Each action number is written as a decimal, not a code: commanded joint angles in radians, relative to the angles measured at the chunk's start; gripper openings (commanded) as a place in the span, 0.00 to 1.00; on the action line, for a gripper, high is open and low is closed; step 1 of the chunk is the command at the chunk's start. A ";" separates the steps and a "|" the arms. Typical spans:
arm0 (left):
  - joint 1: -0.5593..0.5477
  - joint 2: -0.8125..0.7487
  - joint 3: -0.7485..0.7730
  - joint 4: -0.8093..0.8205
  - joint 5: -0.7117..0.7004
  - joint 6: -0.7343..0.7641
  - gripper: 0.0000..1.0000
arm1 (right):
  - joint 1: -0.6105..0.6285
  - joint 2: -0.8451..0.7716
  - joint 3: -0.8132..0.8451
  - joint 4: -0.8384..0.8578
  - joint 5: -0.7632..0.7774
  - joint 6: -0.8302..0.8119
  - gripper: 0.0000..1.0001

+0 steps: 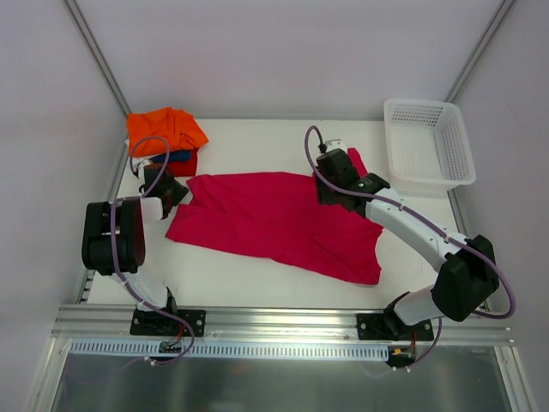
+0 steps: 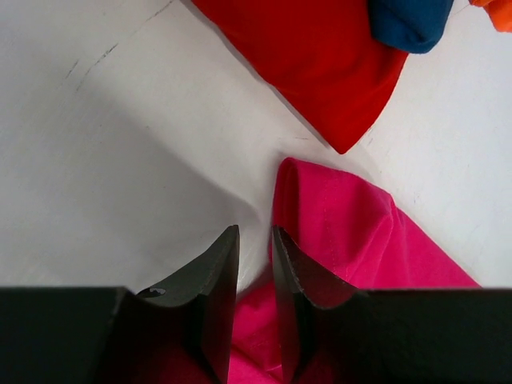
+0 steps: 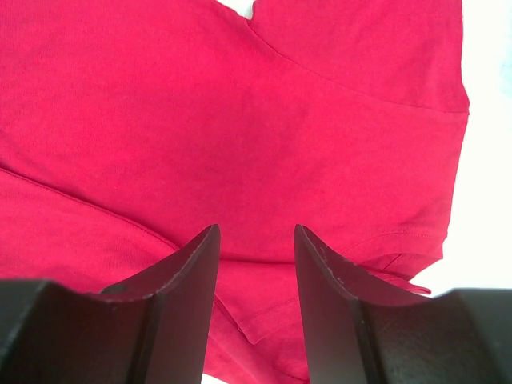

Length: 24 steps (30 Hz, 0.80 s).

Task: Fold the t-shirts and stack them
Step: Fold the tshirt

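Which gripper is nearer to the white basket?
Right. The right gripper is over the pink shirt, just left of the basket; the left gripper is at the shirt's opposite end.

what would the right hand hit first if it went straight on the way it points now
The pink shirt. The right hand is open and points down at the spread cloth, and nothing shows between it and the shirt. How near the cloth is, the pictures do not tell.

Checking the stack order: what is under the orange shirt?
A dark blue shirt shows beneath the orange shirt, lying on a red shirt. How far either reaches underneath is covered.
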 commanded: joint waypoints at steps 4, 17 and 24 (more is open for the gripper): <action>0.012 0.017 0.031 0.043 -0.002 -0.032 0.23 | -0.002 -0.041 0.000 0.018 0.000 -0.004 0.46; 0.029 0.010 0.030 0.083 -0.041 -0.072 0.23 | -0.002 -0.033 0.011 0.018 -0.008 -0.007 0.46; 0.033 0.008 0.007 0.149 -0.051 -0.085 0.22 | -0.002 -0.024 0.020 0.019 -0.014 -0.009 0.46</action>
